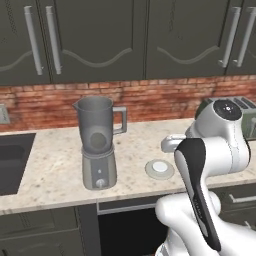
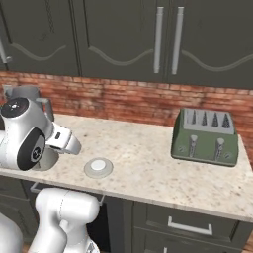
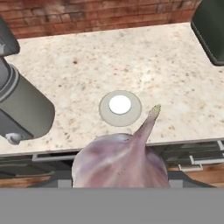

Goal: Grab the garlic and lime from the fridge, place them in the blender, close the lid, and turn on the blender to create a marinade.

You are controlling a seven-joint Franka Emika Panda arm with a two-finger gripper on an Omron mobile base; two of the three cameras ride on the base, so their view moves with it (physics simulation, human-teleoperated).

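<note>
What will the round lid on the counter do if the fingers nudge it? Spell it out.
The lid lies flat on the counter, so it would probably slide rather than roll or tip. It looks thin and small beside the blender, so likely light. Its low edge gives the fingers little to catch.

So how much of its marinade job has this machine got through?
About halfway, by the look of it. The pinkish-white garlic bulb is in the gripper's hold, near the speckled counter. The smoky see-through blender jug stands open, with the lime showing inside. Its flat pale round lid lies beside it. Left: drop the garlic in, put the lid on, switch on.
</note>
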